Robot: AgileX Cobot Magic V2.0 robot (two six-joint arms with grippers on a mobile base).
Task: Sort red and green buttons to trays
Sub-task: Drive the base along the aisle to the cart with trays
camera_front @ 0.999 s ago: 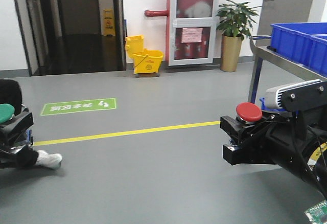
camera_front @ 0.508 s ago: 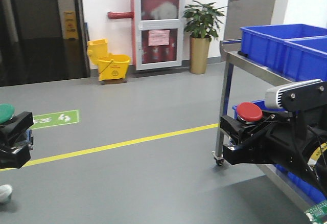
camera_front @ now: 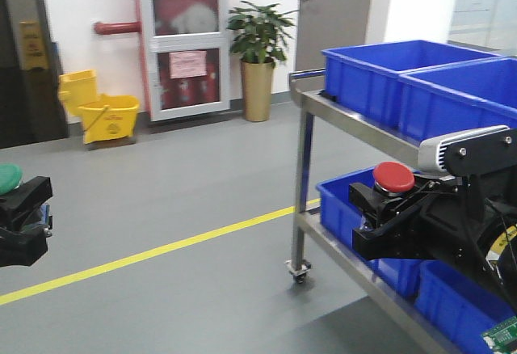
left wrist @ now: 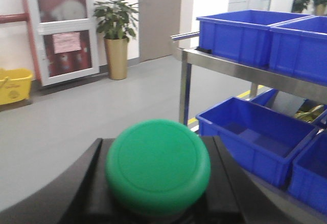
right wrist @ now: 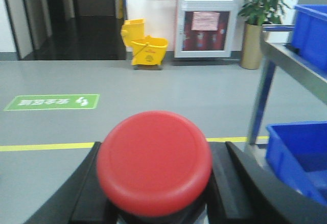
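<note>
- Gripping the green button, the left end effector is clamped on it, with dark fingers on either side of the cap. The cap hides the base and contacts, so the depth of the hold cannot be told.
- The right end effector is closed the same way on the red button, cap upward.
- Both buttons hang unsupported above the floor. A jolt from the mobile base or a shallow grip would likely drop one.
- The steel cart with its blue crates stands just beyond the right end effector. A careless swing could strike the frame.
- The trays are in no view, so the drop spots cannot be judged. The wrist backgrounds are blurred.
</note>
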